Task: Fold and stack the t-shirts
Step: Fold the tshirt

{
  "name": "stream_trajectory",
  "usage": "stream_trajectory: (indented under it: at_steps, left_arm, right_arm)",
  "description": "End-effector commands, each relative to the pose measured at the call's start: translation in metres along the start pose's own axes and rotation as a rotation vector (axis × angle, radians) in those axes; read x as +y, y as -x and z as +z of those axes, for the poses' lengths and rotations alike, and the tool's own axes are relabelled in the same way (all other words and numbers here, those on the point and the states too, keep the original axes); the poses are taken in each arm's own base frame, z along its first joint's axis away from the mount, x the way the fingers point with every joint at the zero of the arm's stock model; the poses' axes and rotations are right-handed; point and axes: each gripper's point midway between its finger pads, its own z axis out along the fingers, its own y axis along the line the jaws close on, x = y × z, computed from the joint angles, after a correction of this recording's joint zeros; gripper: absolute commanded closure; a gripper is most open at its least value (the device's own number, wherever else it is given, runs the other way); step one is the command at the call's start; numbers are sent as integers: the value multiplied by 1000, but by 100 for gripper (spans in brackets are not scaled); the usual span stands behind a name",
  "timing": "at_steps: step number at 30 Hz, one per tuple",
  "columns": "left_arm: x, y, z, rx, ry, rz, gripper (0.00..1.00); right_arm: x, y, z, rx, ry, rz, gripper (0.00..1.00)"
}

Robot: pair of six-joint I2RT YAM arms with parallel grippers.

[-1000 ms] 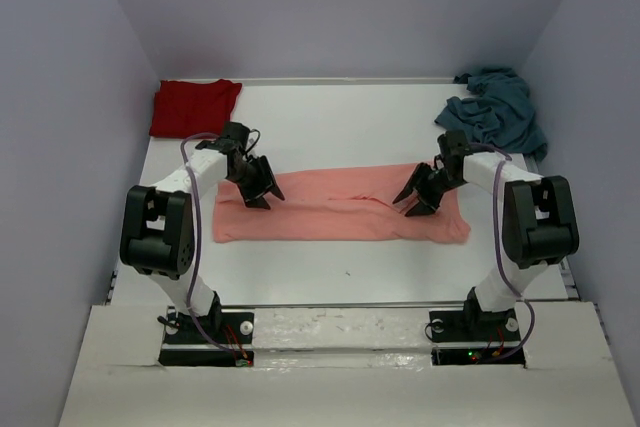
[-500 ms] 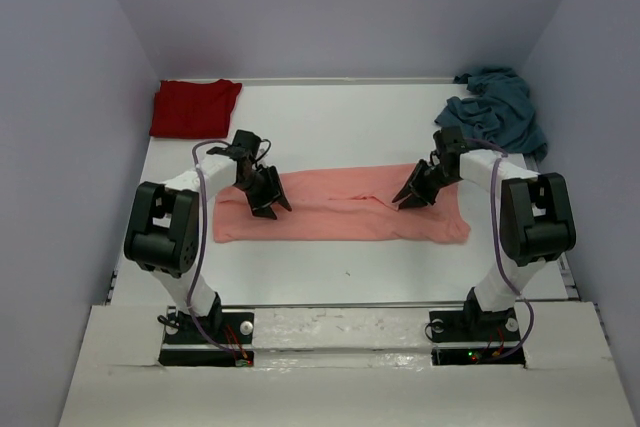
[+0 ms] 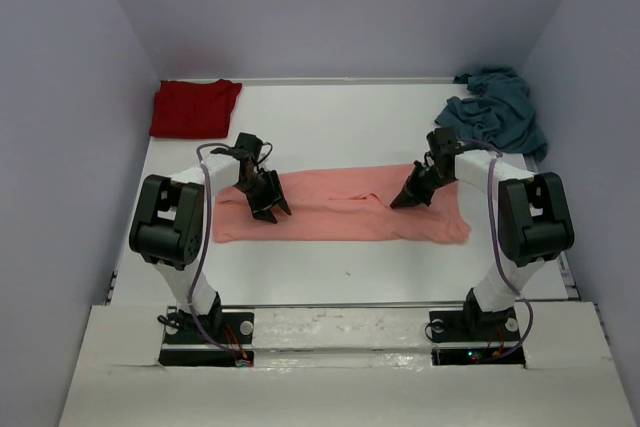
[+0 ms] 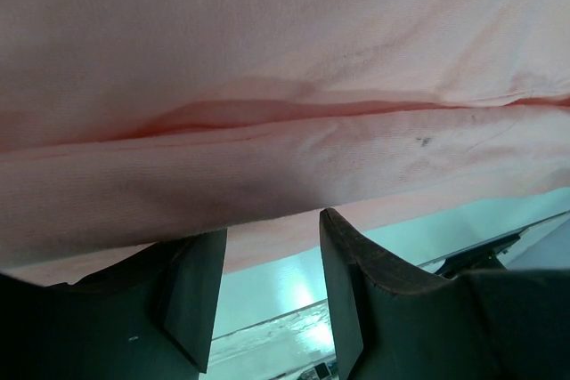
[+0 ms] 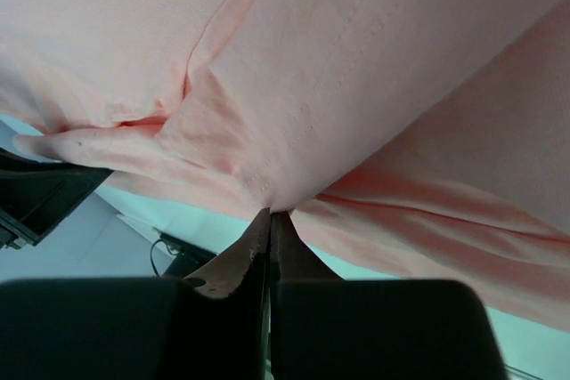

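Top view: pink shirt spread flat mid-worktop, long strip running left to right. Red shirt folded in far left corner, teal shirt bunched in far right corner. Left end effector down on pink shirt's left part, right end effector on its right part.

Left wrist: left end effector fingers parted, gripping nothing, pink shirt hem right at tips.

Right wrist: right end effector pinched tight on fold of pink shirt.

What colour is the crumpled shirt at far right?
The crumpled shirt is teal-blue; top external view shows it best.
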Motion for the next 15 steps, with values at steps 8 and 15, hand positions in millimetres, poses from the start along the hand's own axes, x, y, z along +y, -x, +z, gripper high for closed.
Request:
stream_trajectory:
  at_steps: [8, 15]
  left_arm:
    - [-4, -3, -1, 24, -13, 21, 45]
    - [-4, -2, 0, 33, -5, 32, 45]
  right_arm:
    - [40, 26, -15, -61, 28, -71, 100]
    - [59, 48, -11, -72, 34, -94, 100]
